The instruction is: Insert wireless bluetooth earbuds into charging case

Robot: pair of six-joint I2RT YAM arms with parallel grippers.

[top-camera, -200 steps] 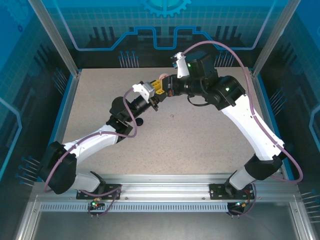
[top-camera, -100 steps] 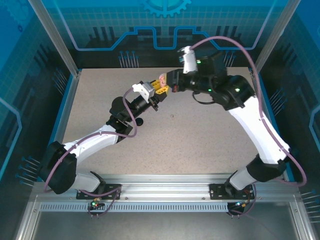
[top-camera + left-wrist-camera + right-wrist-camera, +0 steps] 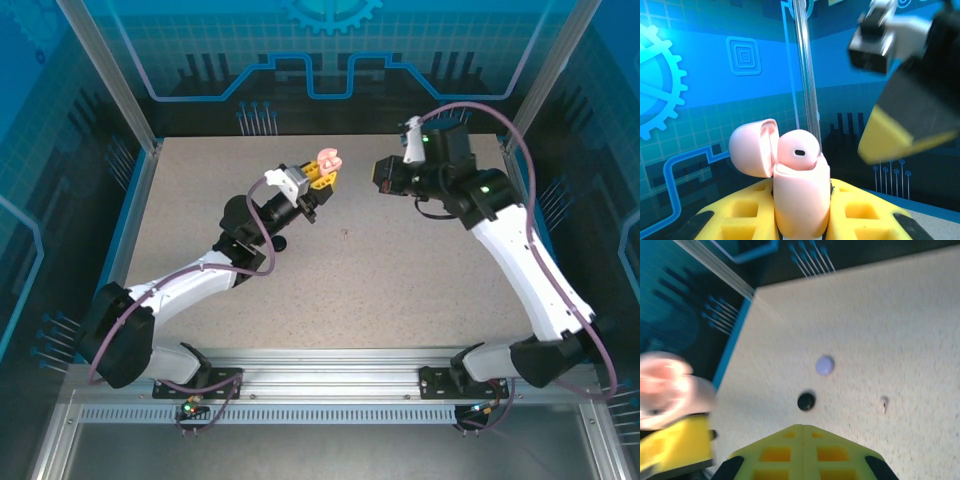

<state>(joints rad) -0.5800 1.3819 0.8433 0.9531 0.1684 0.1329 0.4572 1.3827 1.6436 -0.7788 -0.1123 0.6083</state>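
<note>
- Pink plastic is what the left gripper (image 3: 322, 177) is pinching. The charging case (image 3: 328, 160), at upper centre of the overhead view, is standing upright between the yellow fingers (image 3: 885, 225). Its lid (image 3: 752, 150) is hanging open to the left in the left wrist view.
- Sitting in the case's mouth is a rounded pink piece with a dark slot, which I am judging to be an earbud (image 3: 799, 151), seated or nearly so.
- Just right of the case in the overhead view, the right gripper (image 3: 383, 176) is hovering apart from it. Its jaws are pressing together on nothing visible.
- The open mouth is therefore lying to the left of the right gripper and facing up, so the right arm is looking like the free one for any pressing or lid closing.
- At mid-frame in the right wrist view, a small round lavender thing (image 3: 825, 365) and a small round black thing (image 3: 806, 401) are lying on the table (image 3: 890, 315), well apart from both grippers.
</note>
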